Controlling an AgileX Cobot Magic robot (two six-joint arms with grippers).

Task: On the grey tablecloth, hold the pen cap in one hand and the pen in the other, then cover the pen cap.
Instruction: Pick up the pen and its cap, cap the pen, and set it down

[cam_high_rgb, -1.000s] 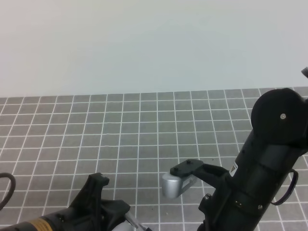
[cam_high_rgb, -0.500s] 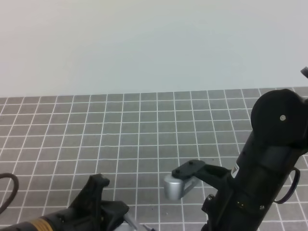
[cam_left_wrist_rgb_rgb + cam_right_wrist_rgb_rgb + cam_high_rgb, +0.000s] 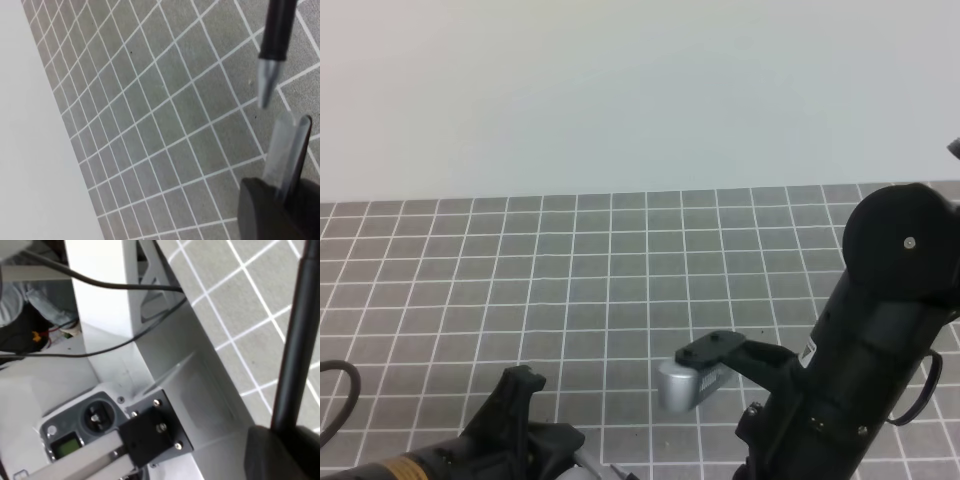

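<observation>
Two grips: right gripper (image 3: 280, 452) jaws closed on the pen (image 3: 299, 340); left gripper (image 3: 280, 210) jaws pinch a translucent piece, pen's silver tip just beyond them, over grey tablecloth (image 3: 165, 125).

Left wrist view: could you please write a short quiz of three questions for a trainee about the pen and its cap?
1. True or false: the pen already has its tip inside the pen cap.
2. What lies beneath them? A) bare wood B) grey tablecloth with a white grid C) blue tray
3. Fill in: the pen's barrel is ___ and its tip is silvery.
Key: 1 false; 2 B; 3 black.
</observation>
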